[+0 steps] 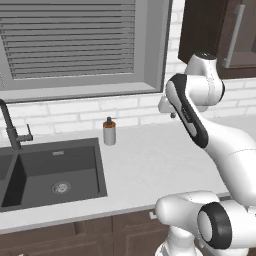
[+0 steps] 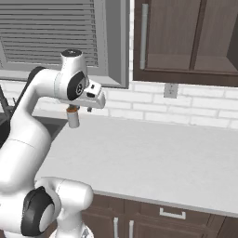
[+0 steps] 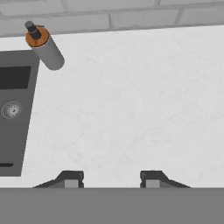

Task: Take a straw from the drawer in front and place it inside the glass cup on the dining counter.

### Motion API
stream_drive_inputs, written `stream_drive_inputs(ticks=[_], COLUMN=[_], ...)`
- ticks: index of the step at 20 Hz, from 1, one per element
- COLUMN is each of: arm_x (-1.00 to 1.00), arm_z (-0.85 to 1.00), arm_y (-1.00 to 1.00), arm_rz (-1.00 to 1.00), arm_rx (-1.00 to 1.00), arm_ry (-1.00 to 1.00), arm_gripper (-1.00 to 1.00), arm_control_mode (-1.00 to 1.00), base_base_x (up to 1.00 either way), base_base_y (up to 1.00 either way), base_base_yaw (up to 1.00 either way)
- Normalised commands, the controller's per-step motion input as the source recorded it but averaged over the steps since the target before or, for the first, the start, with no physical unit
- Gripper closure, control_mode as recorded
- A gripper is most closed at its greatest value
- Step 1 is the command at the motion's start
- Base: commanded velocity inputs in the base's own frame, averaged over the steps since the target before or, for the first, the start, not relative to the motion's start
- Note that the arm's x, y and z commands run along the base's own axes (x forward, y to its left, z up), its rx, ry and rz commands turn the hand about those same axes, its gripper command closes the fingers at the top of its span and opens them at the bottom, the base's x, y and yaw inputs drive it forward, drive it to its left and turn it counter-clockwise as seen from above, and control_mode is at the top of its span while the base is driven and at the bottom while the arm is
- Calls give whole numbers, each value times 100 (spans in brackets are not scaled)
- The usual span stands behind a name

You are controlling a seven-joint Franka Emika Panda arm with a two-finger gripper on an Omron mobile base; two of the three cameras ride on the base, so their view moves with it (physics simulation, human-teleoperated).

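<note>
My gripper (image 3: 111,180) hangs above the white worktop (image 3: 131,109), pointing down at it, to the right of the dark sink. Its two fingertips (image 3: 72,179) stand apart with bare worktop between them, so it is open and holds nothing. The white hand (image 2: 94,99) sits at the end of the raised, folded arm, partly behind the forearm in the left base view (image 1: 166,105). Shut drawer fronts with pale handles (image 2: 172,213) run under the worktop's front edge. The straw is hidden. The glass cup and the dining counter are out of view.
A grey soap dispenser (image 1: 109,132) with an orange collar stands near the brick wall beside the dark sink (image 1: 50,175) and its faucet (image 1: 12,127). Dark wall cabinets (image 2: 186,37) hang above the right of the worktop. A window with blinds (image 1: 70,40) is behind the sink.
</note>
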Motion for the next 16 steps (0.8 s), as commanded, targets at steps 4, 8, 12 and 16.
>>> stream_drive_inputs(ticks=[4, 8, 12, 16], arm_x=[-27, -48, -43, -48], arm_z=[-16, -46, -49, -57], arm_y=[0, 0, 4, 4], arm_rz=[0, 0, 0, 0], arm_rx=[-3, -7, -9, -7], arm_ry=[0, 0, -1, -1], arm_gripper=[-100, -100, -100, -100], arm_control_mode=[-100, -100, -100, -100], base_base_x=[0, 0, 0, 0], base_base_y=[0, 0, 0, 0], base_base_yaw=[0, 0, 0, 0])
